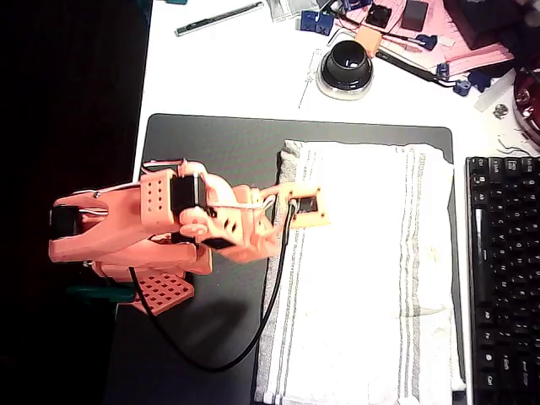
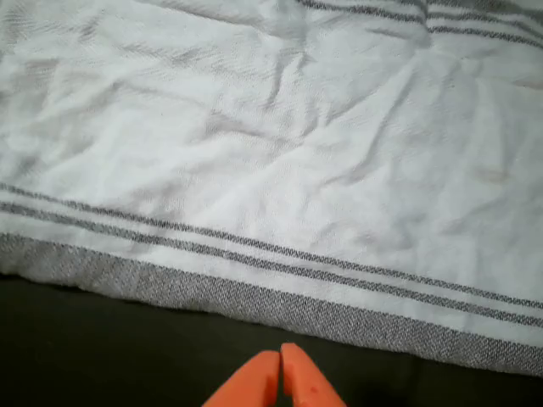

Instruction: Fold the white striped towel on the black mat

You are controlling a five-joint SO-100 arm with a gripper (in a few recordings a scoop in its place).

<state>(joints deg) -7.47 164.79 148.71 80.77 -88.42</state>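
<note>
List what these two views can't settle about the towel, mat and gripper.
- white striped towel: near end cut off by the overhead view's bottom edge; part of its left edge is hidden under the arm.
- black mat: bottom cut by the same edge; the towel covers most of its right side.
- gripper: in the wrist view the fingertips look together, but height above the mat cannot be judged; overhead, the arm's own body hides them.

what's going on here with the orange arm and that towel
An orange robot arm reaches over a large black desk mat towards a white cloth towel with thin grey stripes, which lies spread flat and slightly wrinkled. In the wrist view its end effector is shut, with its tips over the mat just short of the towel's striped edge. Nothing is gripped or folded yet.
</note>
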